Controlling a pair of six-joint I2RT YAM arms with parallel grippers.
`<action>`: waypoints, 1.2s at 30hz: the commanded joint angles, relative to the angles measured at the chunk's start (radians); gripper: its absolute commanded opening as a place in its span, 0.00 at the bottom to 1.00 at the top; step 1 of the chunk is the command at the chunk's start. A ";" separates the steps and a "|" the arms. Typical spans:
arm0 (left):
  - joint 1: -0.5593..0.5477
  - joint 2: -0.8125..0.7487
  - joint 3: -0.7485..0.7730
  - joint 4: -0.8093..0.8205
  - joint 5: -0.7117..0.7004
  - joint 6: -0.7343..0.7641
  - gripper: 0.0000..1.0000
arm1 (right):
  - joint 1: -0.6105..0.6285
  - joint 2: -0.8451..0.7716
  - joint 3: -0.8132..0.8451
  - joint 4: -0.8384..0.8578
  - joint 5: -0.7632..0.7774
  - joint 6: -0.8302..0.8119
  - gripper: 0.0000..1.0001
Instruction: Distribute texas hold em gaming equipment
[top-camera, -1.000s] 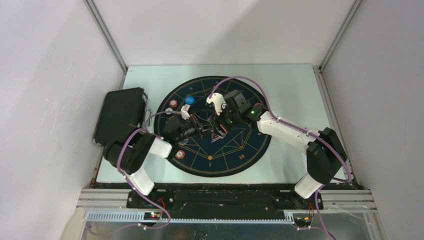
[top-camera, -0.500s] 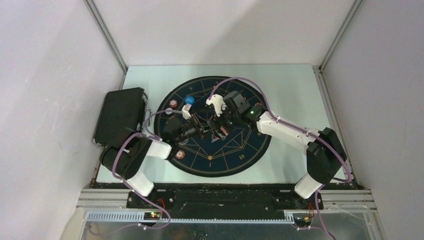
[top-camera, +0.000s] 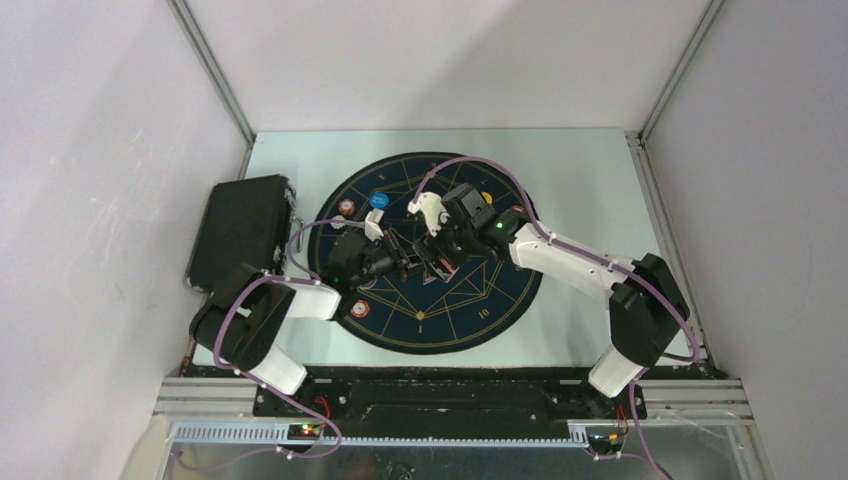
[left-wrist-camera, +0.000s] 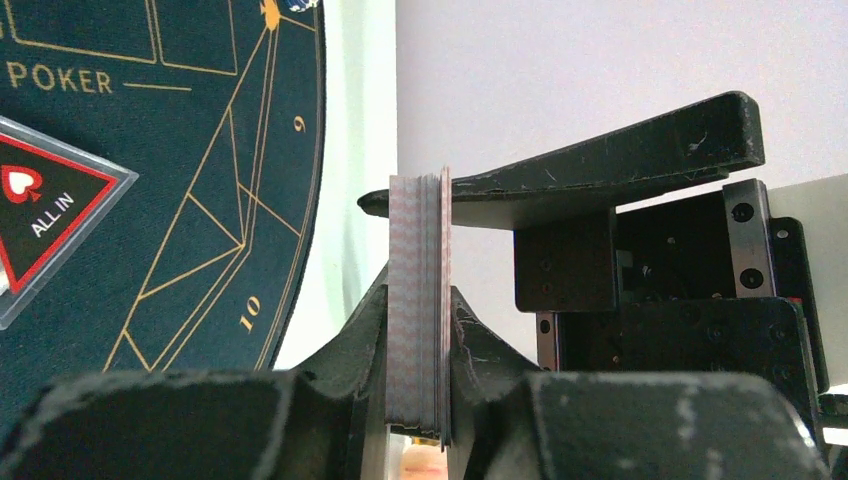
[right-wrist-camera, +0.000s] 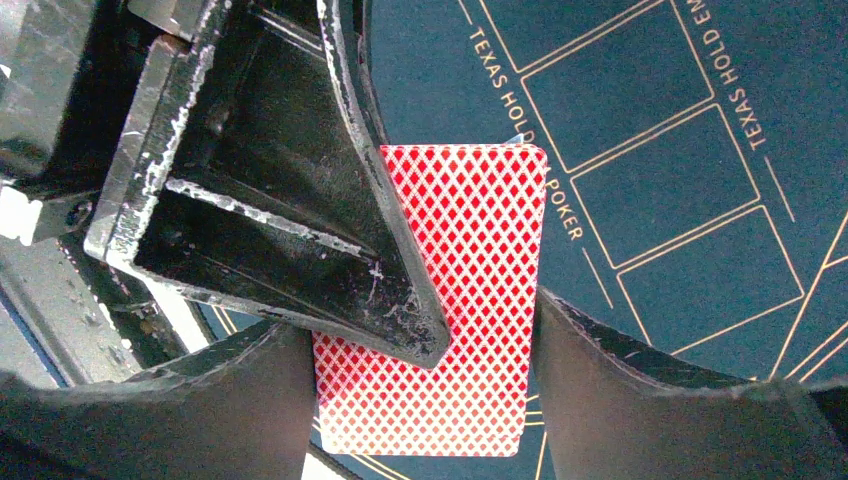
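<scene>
Table: pale top (top-camera: 580, 170) boxed in by white walls, with the dark round mat (top-camera: 470, 300) across its middle; I am working over that mat.
Deck: the deck of cards (left-wrist-camera: 418, 300) is off the mat, held on edge in the air above its centre.
Left gripper: the left gripper (left-wrist-camera: 415, 340) is clamped narrow on the deck's two faces.
Right gripper: the right gripper (right-wrist-camera: 425, 400) has a finger beside each long edge of the outer card (right-wrist-camera: 470, 250). Whether it pinches the card or only brackets it, I cannot tell.
Handling: I judge the cards light, thin, bendy and slick against one another. I would take one by its long edges, gently; too much squeeze may bow it, and neighbours may slide along.
In the way: a left finger lies across part of that card's red back, so only the free end is open to pull.
Around: the red triangular token (left-wrist-camera: 40, 215) lies on the mat near the deck. The blue chip (top-camera: 378, 199) and red-white chip (top-camera: 346, 207) sit towards the mat's far-left rim. The black case (top-camera: 240, 230) is off the mat to the left.
</scene>
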 joint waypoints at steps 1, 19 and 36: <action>-0.015 -0.028 0.033 0.049 0.010 0.012 0.00 | 0.000 0.012 0.044 0.006 -0.004 -0.009 0.73; -0.019 -0.012 0.040 0.063 0.023 0.010 0.00 | 0.001 0.032 0.101 -0.061 0.056 0.008 0.15; -0.019 0.031 0.028 0.181 0.051 -0.042 0.00 | 0.002 0.057 0.168 -0.147 0.111 0.040 0.82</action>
